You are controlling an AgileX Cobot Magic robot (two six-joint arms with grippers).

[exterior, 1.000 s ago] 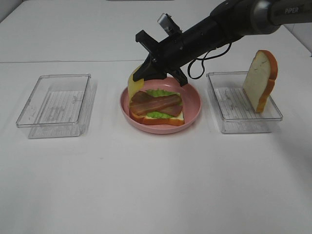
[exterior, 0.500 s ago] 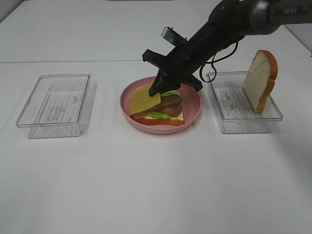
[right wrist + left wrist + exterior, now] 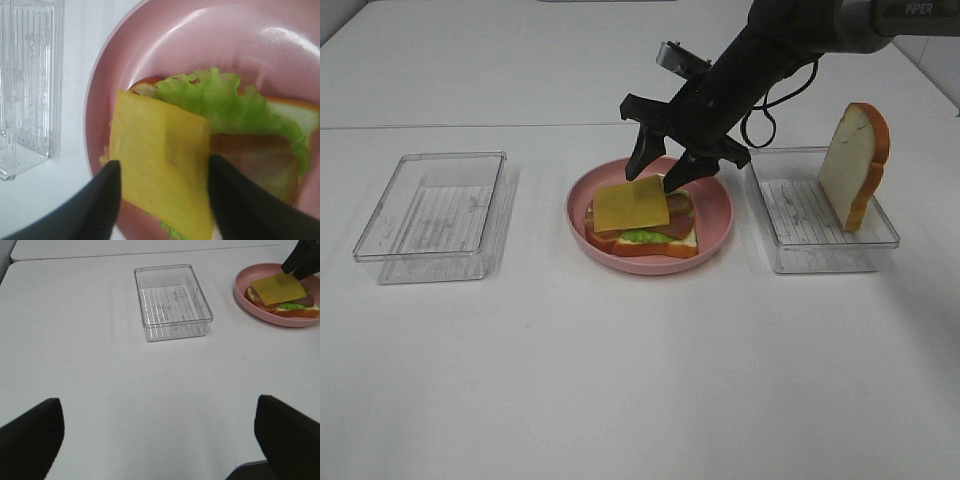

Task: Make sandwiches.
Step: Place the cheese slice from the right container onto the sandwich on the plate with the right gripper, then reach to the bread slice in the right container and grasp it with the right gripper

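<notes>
The sandwich stack (image 3: 642, 222) lies on the round pink plate (image 3: 716, 212): a bread slice, green lettuce (image 3: 227, 102), bacon (image 3: 678, 209) and a yellow cheese slice (image 3: 630, 206) flat on top. My right gripper (image 3: 658, 175) is open just above the stack's far edge, its fingers (image 3: 102, 200) standing either side of the cheese (image 3: 150, 140) without holding it. A second bread slice (image 3: 855, 165) leans upright in the right clear tray (image 3: 820, 245). My left gripper (image 3: 157, 405) is open and empty over bare table, far from the plate (image 3: 260, 310).
An empty clear tray (image 3: 435, 215) sits left of the plate and also shows in the left wrist view (image 3: 172, 300). The right arm reaches in over the right tray's far left corner. White table all around.
My right gripper lowered the hanging cheese slice onto the bacon, let it go and opened. The cheese now lies flat on the stack. The gripper shifted slightly right.
</notes>
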